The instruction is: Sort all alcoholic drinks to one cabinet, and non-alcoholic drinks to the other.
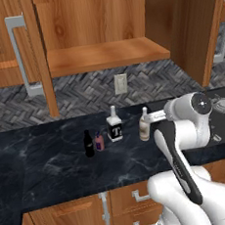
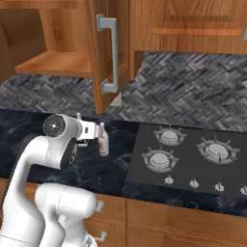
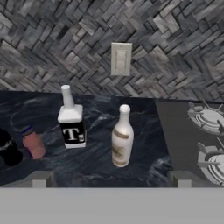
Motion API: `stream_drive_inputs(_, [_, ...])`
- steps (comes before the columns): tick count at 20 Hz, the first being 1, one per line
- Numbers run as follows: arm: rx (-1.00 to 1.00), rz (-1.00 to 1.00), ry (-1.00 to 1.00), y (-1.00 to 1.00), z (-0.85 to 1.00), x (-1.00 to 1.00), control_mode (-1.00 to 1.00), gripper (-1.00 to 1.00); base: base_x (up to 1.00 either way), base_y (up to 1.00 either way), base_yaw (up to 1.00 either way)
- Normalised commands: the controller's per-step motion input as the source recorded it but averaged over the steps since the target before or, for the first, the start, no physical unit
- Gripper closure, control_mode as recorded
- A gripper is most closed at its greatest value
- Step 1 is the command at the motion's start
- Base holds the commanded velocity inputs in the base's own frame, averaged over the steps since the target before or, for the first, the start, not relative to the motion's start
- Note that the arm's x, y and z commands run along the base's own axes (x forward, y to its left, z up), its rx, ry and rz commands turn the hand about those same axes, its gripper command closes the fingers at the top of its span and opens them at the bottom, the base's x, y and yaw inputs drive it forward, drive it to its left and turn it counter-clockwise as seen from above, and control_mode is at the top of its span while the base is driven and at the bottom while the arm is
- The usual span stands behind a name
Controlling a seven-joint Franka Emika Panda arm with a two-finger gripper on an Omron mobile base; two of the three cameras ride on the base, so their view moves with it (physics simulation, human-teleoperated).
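Looking along the hand, I see my gripper (image 3: pixel 109 179) with jaws spread wide and empty, facing the slim cream-white bottle (image 3: pixel 121 137) upright on the dark marble counter (image 1: pixel 51 165). Beside it stands the square white bottle with a black "T" label (image 3: pixel 71 120), then the small pink-purple bottle (image 3: pixel 33 143) and the black cola bottle (image 3: pixel 8 148). A black stovetop (image 2: pixel 193 154) lies to the right; the open wooden cabinet (image 1: pixel 103 54) hangs above.
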Motion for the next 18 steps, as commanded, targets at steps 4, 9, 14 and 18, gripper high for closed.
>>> stream_drive_inputs(4, [0.00,0.00,-0.05,0.00,-0.02,0.16,-1.00,-1.00,0.00,0.00,0.00])
stream_drive_inputs(9, [0.00,0.00,0.00,0.00,-0.20,0.37,-1.00,-1.00,0.00,0.00,0.00])
stream_drive_inputs(14, [0.00,0.00,0.01,0.00,-0.20,0.41,-1.00,-1.00,0.00,0.00,0.00])
stream_drive_inputs(18, [0.00,0.00,0.03,0.00,-0.12,0.41,-1.00,-1.00,0.00,0.00,0.00])
